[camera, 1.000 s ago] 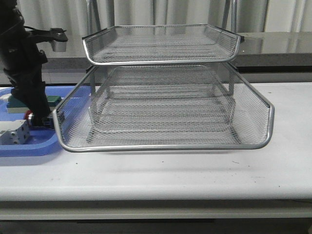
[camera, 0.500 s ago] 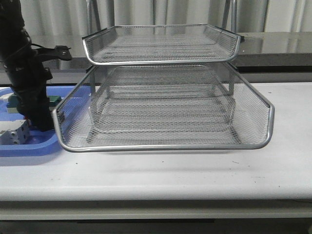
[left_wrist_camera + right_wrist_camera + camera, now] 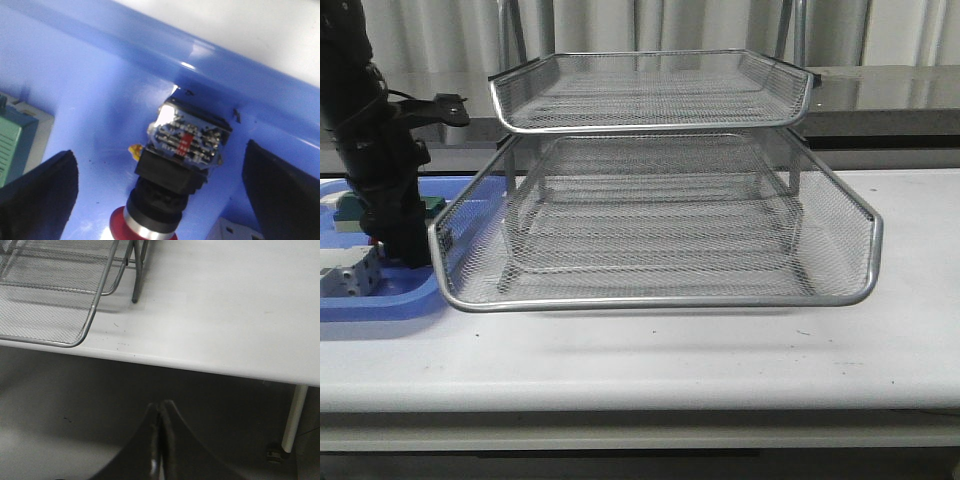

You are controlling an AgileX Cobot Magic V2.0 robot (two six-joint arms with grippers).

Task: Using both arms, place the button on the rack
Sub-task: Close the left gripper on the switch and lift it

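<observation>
Early going here: the button lies in the blue tray, not yet picked up, and nothing sits on any tier of the rack in the front view, so the grasp, the carry and the placement are all left to do. The left gripper hangs right over the button with its fingers spread wide, one on each side, neither touching it as far as the wrist view shows; closing on it looks like the step in hand. The button lies on its side close against the tray's rim, its long axis running from the red mushroom head at the gripper end, through the black body, to the blue-black rear block, which faces the rim. A green part sits beside it in the same tray, well off to one side. In the front view the left arm stands over the tray, just left of the rack, hiding the button itself. The right gripper hangs off the edge of the white surface, fingers pressed together and empty, away from the action.
</observation>
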